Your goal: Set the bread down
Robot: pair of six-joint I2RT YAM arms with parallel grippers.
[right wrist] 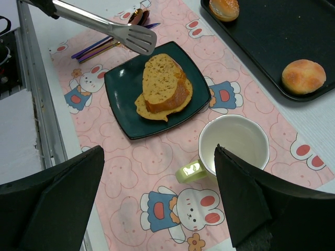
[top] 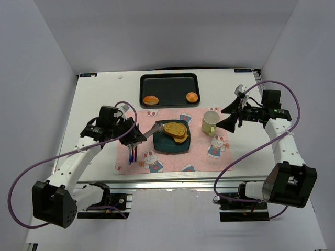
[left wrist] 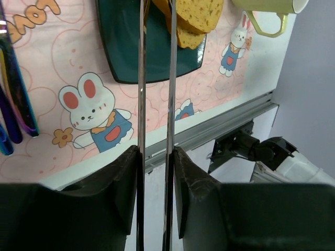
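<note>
The tongs (right wrist: 112, 30) are polished, mirror-bright metal. The bread (right wrist: 163, 81) has a rough, porous crumb and a dull crust. The plate (right wrist: 123, 99) and the mug (right wrist: 234, 142) look glazed and glossy. The printed mat (right wrist: 157, 167) is smooth and matt, the black tray (right wrist: 261, 36) satin plastic, and the buns (right wrist: 303, 76) faintly shiny.

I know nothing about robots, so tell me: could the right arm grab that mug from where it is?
Probably yes: the right gripper is open, and the mug stands just ahead with nothing between.

White arms (top: 72, 163) with black joints (top: 52, 203), black fingers (right wrist: 52, 209), purple cables (top: 299, 110).
</note>
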